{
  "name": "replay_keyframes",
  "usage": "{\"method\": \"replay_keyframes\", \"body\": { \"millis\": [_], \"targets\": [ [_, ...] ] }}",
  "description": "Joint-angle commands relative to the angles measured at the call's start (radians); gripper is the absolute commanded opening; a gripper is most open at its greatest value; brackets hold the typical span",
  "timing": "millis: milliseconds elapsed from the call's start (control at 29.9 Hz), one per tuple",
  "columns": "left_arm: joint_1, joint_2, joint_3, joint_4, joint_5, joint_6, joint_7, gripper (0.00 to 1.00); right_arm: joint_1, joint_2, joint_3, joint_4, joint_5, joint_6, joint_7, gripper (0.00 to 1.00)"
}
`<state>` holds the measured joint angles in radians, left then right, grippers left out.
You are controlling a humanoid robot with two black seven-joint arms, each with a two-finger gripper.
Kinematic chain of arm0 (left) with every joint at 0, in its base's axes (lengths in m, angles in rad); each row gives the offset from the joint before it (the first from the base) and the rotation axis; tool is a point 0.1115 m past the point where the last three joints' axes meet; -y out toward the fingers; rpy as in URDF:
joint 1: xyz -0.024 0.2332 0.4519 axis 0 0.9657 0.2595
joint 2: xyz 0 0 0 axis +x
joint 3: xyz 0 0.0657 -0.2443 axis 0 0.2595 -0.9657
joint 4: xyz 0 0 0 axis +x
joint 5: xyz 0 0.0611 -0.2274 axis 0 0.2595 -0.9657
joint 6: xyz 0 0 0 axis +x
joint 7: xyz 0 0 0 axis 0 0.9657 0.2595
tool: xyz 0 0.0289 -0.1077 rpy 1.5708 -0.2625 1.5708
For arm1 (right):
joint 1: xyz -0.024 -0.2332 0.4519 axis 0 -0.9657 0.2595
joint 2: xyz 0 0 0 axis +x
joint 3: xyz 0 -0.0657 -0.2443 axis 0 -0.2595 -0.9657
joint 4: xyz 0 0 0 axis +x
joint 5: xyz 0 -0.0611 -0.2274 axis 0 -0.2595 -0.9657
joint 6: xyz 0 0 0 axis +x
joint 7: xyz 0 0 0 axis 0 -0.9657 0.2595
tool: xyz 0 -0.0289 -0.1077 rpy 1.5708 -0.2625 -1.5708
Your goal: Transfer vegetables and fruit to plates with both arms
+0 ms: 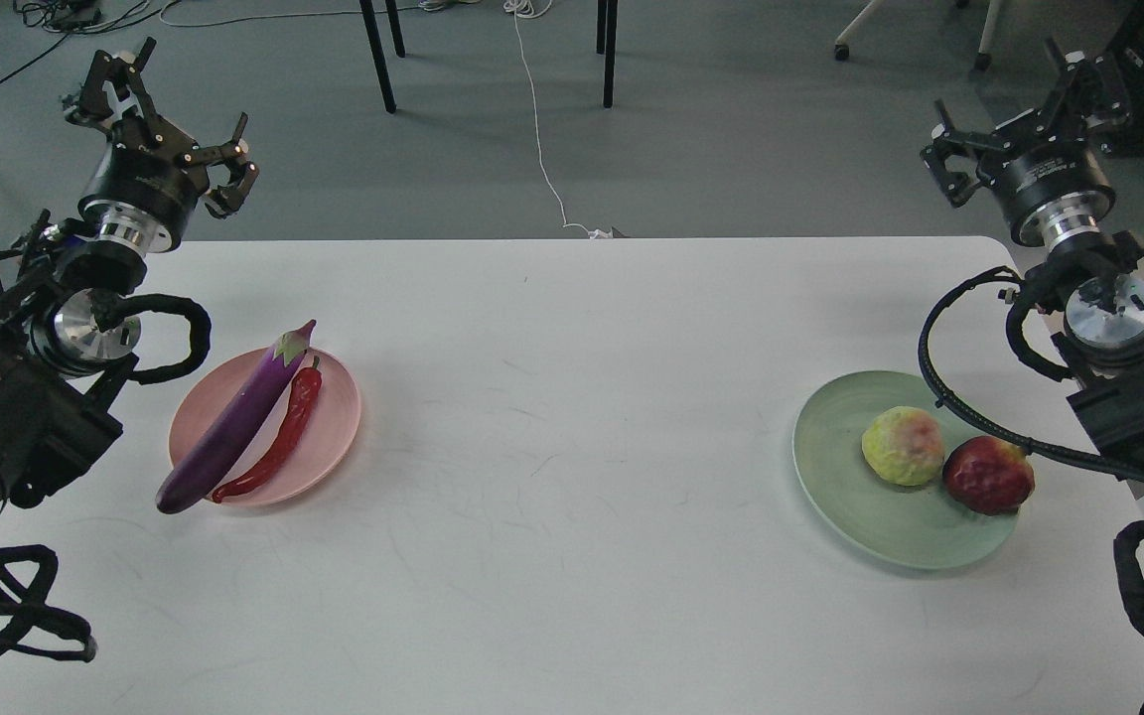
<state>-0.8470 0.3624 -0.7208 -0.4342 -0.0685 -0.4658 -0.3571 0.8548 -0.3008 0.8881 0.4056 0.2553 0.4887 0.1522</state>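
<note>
Eggplant (237, 424) lies diagonally on pink plate (334, 442), below nearer left claw (197, 119); both left and right claw (1014, 104) released, empty.

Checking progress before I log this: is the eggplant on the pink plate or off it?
On. The eggplant lies diagonally across the pink plate, its dark end overhanging the rim.

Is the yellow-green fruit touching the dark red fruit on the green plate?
Cannot tell. In the head view the yellow-green fruit and dark red fruit meet edge to edge, but no gap or contact shows plainly.
</note>
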Motion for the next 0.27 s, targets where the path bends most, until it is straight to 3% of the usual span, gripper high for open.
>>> {"method": "replay_keyframes", "body": {
  "millis": [0,234],
  "targets": [
    [0.023,-0.008,0.0,-0.009,-0.002,-0.001,-0.008,0.98,-0.036,0.012,0.008,-0.002,0.001,0.0,0.004,0.99],
    [0.025,-0.042,-0.002,-0.009,-0.004,0.001,-0.01,0.98,-0.033,0.012,-0.008,0.009,-0.001,0.0,0.001,0.99]
  ]
}}
